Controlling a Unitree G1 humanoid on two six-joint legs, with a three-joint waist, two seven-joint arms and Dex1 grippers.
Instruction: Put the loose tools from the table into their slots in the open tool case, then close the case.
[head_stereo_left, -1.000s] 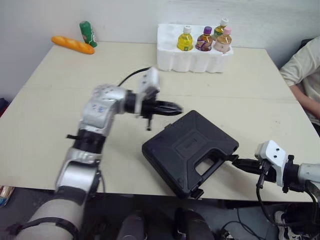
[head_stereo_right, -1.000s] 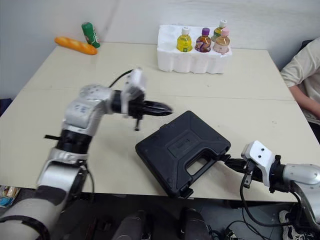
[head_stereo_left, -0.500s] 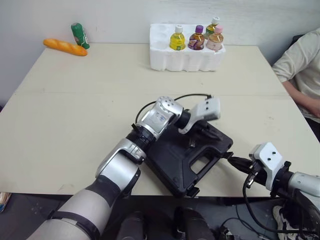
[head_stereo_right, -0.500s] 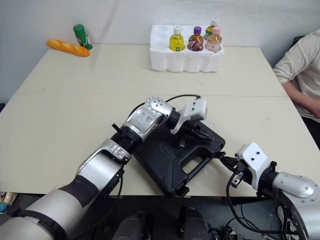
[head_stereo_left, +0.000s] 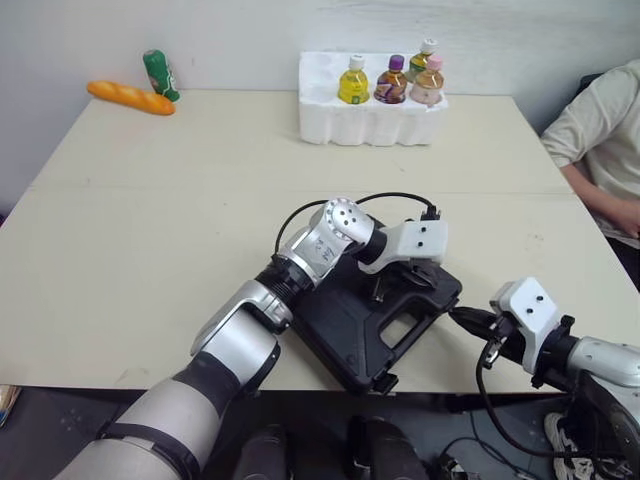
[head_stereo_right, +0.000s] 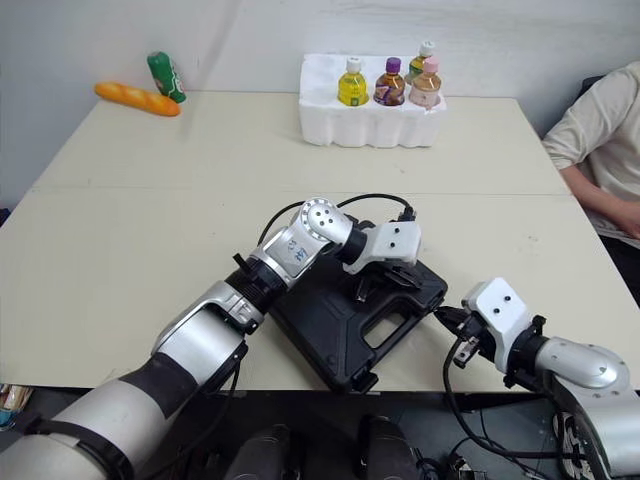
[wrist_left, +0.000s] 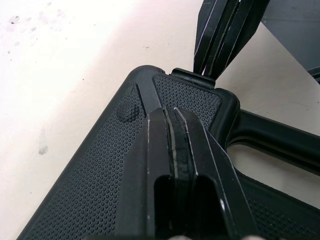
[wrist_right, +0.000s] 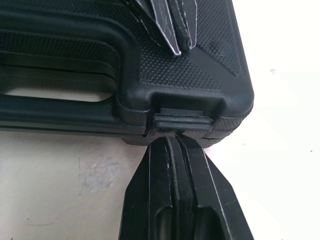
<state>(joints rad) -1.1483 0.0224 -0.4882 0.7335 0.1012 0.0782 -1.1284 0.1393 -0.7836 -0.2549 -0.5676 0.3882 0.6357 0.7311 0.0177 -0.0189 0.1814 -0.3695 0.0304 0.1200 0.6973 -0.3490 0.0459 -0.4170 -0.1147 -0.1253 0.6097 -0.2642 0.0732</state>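
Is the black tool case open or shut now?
Shut. The tool case lies with its lid flat down on its base, edges meeting.

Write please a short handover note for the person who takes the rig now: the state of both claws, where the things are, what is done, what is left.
Left claw: shut, tips resting on the lid of the black tool case, at the corner beside its handle.
Right claw: shut, tip touching the latch on that same corner's edge.
Tool case: lies on the table near the front edge, lid down.
Done: lid is lowered.
Left: I cannot tell if the latches are snapped. Probably press them shut, then pull both arms away.
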